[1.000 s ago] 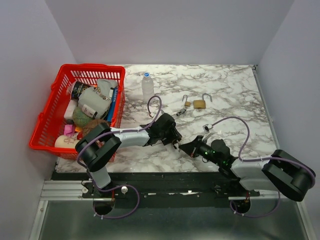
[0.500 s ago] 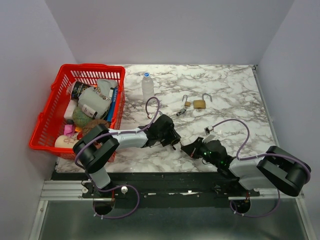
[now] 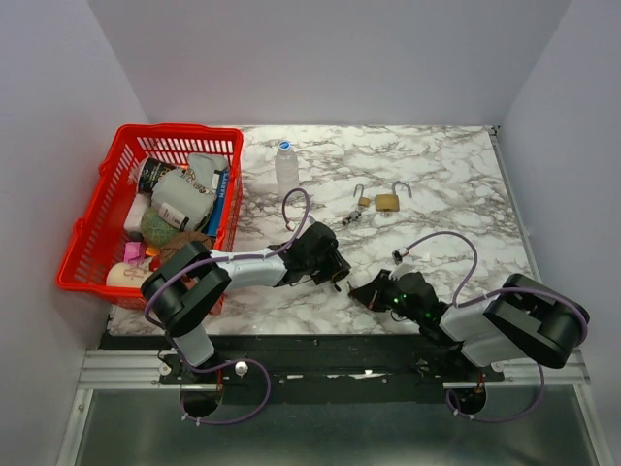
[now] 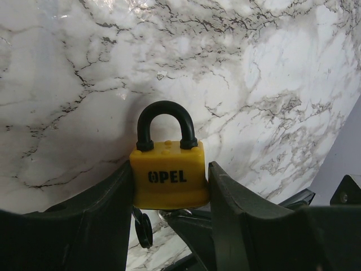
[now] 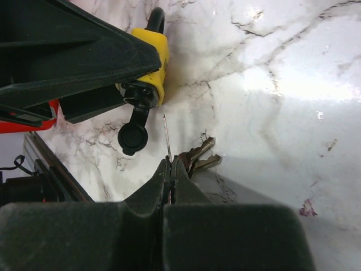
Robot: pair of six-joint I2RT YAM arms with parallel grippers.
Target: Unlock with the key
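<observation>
A yellow padlock [image 4: 169,175] with a black shackle, which stands closed, is clamped by its sides in my left gripper [image 4: 169,189]. Its black keyhole cap [image 5: 133,135] dangles open below the body. My right gripper [image 5: 171,164] is shut on a thin key [image 5: 167,135], seen edge-on and pointing toward the padlock [image 5: 157,53]. The key tip sits a short gap from the lock's underside. Two spare keys [image 5: 202,153] hang beside the jaws. In the top view both grippers meet near the table's front, left gripper [image 3: 337,273] and right gripper [image 3: 363,291].
Two brass padlocks [image 3: 386,202] with open shackles and a small key bunch [image 3: 350,218] lie further back. A clear bottle [image 3: 286,167] stands behind the left arm. A red basket [image 3: 82,248] full of items fills the left side.
The right gripper with the key has moved lower. The left gripper stayed nearly still with the padlock.
</observation>
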